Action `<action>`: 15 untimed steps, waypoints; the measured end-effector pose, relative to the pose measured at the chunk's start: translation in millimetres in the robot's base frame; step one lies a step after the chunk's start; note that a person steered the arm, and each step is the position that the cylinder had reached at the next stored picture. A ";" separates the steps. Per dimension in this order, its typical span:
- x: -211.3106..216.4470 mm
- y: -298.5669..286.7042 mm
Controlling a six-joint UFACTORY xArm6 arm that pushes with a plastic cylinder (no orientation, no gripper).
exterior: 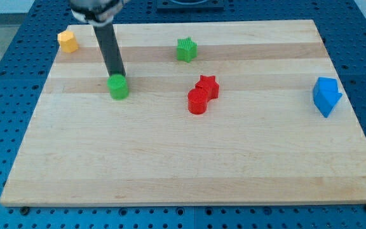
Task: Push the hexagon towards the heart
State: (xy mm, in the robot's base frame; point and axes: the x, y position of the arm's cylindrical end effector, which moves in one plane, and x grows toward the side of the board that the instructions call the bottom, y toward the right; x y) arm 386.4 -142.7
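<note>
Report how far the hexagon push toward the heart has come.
Done: my tip sits at the top edge of the green cylinder, apparently touching it. In hand: my tip is away from the yellow hexagon, which lies near the board's top left corner; the heart is out of sight, perhaps behind my arm. Left: the gap to the heart can't be told.

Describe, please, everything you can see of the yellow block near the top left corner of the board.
The yellow block is a small, chunky piece, apparently plastic, with the faceted sides of a hexagon. It sits flat on the wooden board, close to the corner at the view's top left. Nothing touches it: my tip is down to its right, beside the green block.
</note>
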 end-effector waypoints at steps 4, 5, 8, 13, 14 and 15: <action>119.5 45.3; 119.5 44.6; 159.2 44.6; 131.2 -55.3; 105.9 -101.5; 140.8 -119.5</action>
State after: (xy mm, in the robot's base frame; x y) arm 527.2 -262.2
